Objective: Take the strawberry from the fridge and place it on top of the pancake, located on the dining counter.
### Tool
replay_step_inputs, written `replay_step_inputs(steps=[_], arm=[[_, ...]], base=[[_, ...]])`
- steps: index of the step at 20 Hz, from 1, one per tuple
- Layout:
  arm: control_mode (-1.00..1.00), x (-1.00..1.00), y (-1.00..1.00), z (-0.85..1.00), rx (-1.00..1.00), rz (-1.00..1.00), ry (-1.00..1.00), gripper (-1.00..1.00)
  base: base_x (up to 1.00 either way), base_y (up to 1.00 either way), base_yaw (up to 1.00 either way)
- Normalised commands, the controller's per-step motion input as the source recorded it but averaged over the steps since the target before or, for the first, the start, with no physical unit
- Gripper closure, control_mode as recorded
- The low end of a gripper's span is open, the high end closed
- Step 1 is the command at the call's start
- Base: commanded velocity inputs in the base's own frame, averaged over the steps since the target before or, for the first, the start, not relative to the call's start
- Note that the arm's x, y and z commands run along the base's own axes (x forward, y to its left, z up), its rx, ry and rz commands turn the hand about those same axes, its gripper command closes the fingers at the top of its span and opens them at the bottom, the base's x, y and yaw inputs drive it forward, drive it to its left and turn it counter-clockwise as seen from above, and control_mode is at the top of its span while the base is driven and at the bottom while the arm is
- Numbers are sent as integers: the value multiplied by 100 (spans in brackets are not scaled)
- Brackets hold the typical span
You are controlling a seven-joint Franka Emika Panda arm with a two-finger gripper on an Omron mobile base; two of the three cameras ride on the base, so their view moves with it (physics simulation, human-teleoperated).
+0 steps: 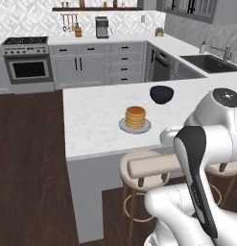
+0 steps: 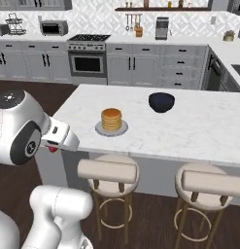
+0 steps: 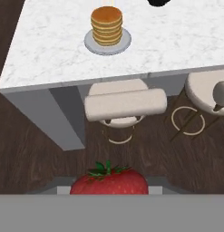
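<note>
My tool [image 2: 52, 148] appears at the left of the right base view, in front of the worktop's near-left corner, with a small red item showing at its tip. In the hand view the strawberry [image 3: 109, 180] sits at the bottom centre of the frame, green leaves on its upper side, directly at the tool position; the finger tips show on either side of the fruit, and the tool is clamped on the strawberry. The pancake [image 3: 106, 25] is a golden-brown stack on a round grey plate [image 3: 124, 43], located at the top centre of the hand view, well apart from the strawberry and further up the frame. The plate rests on the white marble worktop [image 3: 50, 50], near its front edge. In the left base view the pancake [image 1: 135, 117] stands at frame centre, with a dark bowl [image 1: 161, 94] beyond it toward the upper right. Two round stools [image 3: 124, 105] stand under the worktop's front edge, between the strawberry and the pancake in the hand view. Dark wood floor [image 3: 36, 154] lies beneath the tool.
</note>
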Motion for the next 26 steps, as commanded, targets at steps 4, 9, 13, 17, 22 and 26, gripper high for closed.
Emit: replay_step_inputs(steps=[4,9,13,17,22,26], arm=[[100,0,0,0,0,0,0,100],[100,0,0,0,0,0,0,100],[100,0,0,0,0,0,0,100],[100,0,0,0,0,0,0,100],[100,0,0,0,0,0,0,100],[100,0,0,0,0,0,0,100]], base=[[58,0,-9],[57,0,-4],[59,0,0],[58,0,0],[31,0,0],[2,0,0]])
